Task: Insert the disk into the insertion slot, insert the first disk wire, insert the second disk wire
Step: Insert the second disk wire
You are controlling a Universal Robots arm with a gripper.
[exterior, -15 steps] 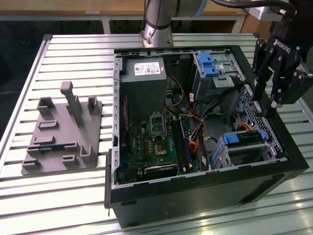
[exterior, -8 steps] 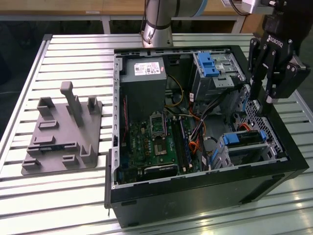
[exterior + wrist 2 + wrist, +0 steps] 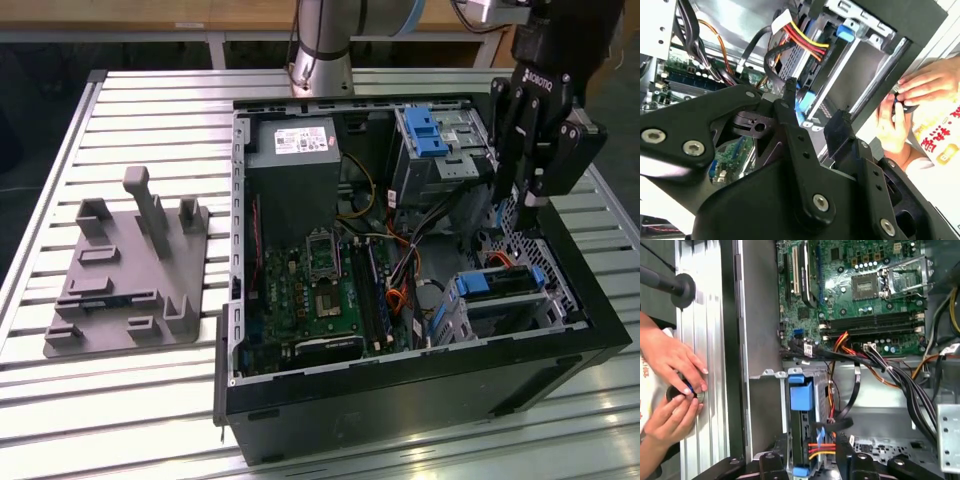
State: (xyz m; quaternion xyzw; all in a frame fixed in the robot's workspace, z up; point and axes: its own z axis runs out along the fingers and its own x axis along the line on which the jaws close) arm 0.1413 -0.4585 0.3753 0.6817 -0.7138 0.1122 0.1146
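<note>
Disk [image 3: 497, 283] – seated in slot [image 3: 507, 318] – near the tool [image 3: 520, 205]

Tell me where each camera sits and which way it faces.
Exterior view: off the arm, raised, looking down into the open case on the table; shows the arm and the pincer at the exterior view's right.
First wrist view: on the arm, looking past the pincer down at the motherboard and cables.
Second wrist view: on the arm, close behind the pincer, facing cables in the case.
Shared: both wrist views show a person's hands outside the case; exterior and first wrist views, the motherboard.
</note>
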